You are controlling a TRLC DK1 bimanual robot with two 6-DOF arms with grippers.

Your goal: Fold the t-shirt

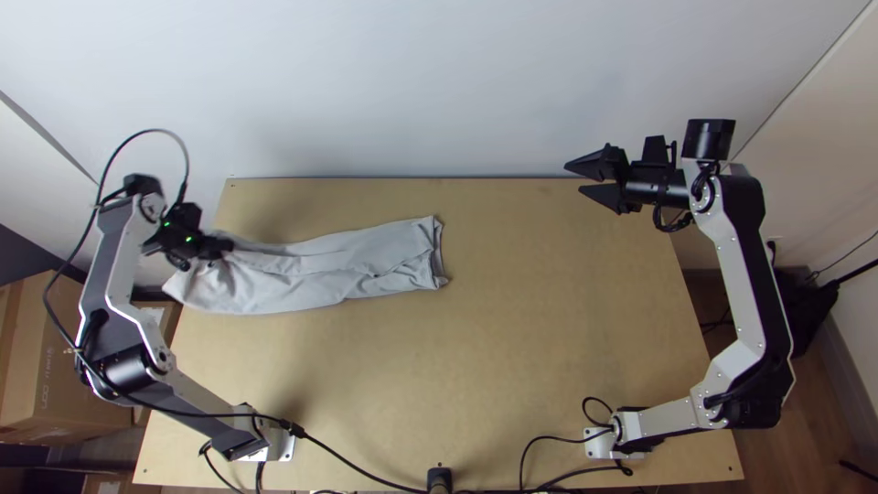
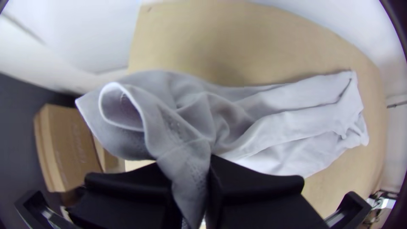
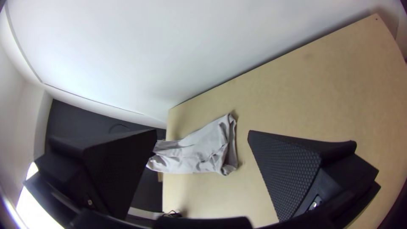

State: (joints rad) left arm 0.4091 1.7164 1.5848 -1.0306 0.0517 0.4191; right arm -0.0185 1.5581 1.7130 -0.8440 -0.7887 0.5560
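white wall [image 1: 457, 82] stands behind one light wooden surface [image 1: 512, 366], and at least two cardboard boxes [image 1: 69, 366] are at its left side, lower than it. on the surface there is one t-shirt [image 1: 320, 274], grey and plain, which lies on the left part as a long narrow strip, folded along its length, with several wrinkles. its one end is near the middle of the surface, and the other end goes past the left edge.

two arms are present, each with one pincer. the left arm [image 1: 123, 265] bends outward over the left side, and its wrist turns back inward above the cloth. the left pincer [image 1: 219, 247] is holding the t-shirt near its left end; in the left wrist view, the grey fabric passes between the two fingers, and beside them one edge curls into a loop.

the right arm [image 1: 745, 284] goes out past the right edge with its elbow, then rises to the far side, and its wrist points toward the left. the right pincer [image 1: 574, 179] is over the far right part, well apart from the t-shirt, with its two fingers widely separated.
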